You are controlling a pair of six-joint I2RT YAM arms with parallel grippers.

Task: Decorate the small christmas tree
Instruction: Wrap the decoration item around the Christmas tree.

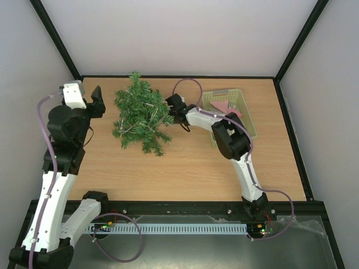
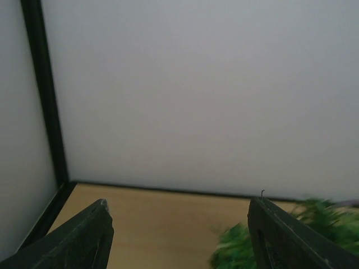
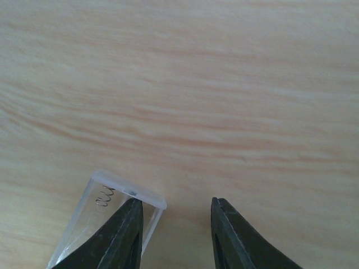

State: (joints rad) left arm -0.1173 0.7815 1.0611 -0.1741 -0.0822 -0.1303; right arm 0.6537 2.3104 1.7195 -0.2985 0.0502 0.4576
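near edge: both arm bases bolted; wooden tabletop (image 1: 185,168) bare between them and the work.

right pincer (image 3: 175,203): points down at the tabletop, jaws part way apart, only bare wood in the gap, grips nothing. a small clear plastic box with a wire spring inside (image 3: 115,188) lies at the outer side of one finger, one corner reaching past it. cannot tell if finger and box touch.

left pincer (image 2: 180,202): raised, jaws wide apart, empty, just beside the left flank of the tree.

small christmas tree, dark green bristly fir (image 1: 140,115): mid tabletop between the two pincers, tip toward the far wall, apparently lying down. pale thin strands run through the branches. neither pincer holds it.

pale green slotted plastic basket (image 1: 221,93): far right, behind the right forearm, pink pieces (image 1: 227,106) inside.

risks (judgement):
- jaws closing here catch only the box corner; hard smooth plastic, it may squirt sideways.
- if the box is tied to the strands, pulling it drags the light, unheld tree.
- left pincer entering the branches may snag a strand and shift the tree.
- right elbow hangs over the basket; a swing may knock it.
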